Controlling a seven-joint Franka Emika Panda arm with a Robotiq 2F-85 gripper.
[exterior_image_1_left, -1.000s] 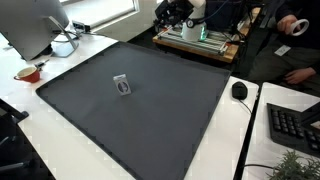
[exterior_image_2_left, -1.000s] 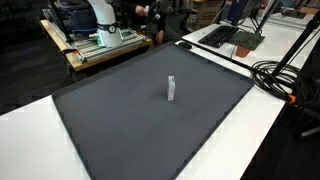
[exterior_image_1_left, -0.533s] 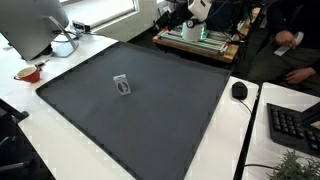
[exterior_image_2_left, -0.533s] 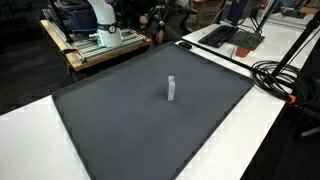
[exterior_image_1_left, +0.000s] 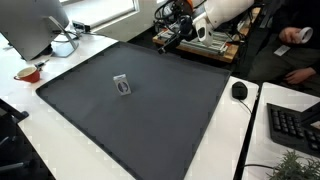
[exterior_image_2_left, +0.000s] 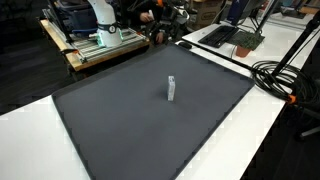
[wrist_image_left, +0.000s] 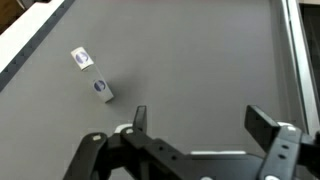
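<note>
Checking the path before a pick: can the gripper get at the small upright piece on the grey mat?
Probably yes. The gripper hangs open near the far edge of the grey mat, and nothing stands between it and the small upright piece.

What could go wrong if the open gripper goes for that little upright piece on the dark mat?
The upright piece stands thin and tall on the dark mat, so a brush from one finger of the gripper could tip it. The gripper hangs near the mat's far edge, apart from the piece, so a long reach might arrive misaligned.
</note>
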